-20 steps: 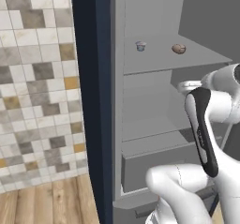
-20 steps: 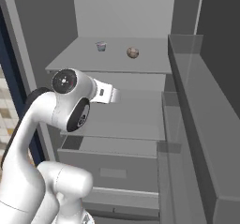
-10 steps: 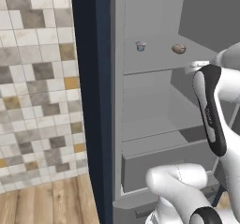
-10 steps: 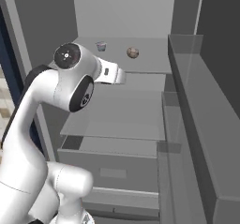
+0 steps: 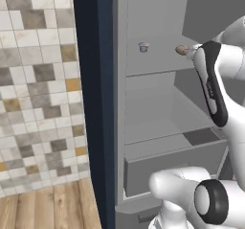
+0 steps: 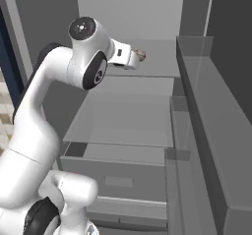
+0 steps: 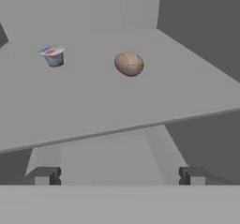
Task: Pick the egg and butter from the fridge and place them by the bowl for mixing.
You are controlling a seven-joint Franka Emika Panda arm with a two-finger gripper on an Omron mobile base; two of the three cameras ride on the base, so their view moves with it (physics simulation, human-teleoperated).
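The egg (image 7: 129,64) is a brownish-tan oval lying on the fridge's upper shelf (image 7: 93,101); it also appears as the egg (image 5: 181,50) and the egg (image 6: 141,55). My gripper (image 7: 119,176) is open and empty, held level with that shelf's front edge, a short way in front of the egg and apart from it. In the right base view the gripper (image 6: 132,60) sits just left of the egg. The fridge (image 5: 158,94) stands open with grey shelves. The bowl is out of view.
The butter, a small pale cup (image 7: 53,56) with a red-and-blue lid, stands on the same shelf, left of the egg. Below are a lower shelf (image 6: 128,116) and a wide drawer (image 6: 118,177). The shelved door (image 6: 211,131) stands at right, the navy side panel (image 5: 93,103) at left.
The arm has lifted the hand from the middle shelf's height up to the upper shelf and brought it close to the egg. The egg and cup have not moved.
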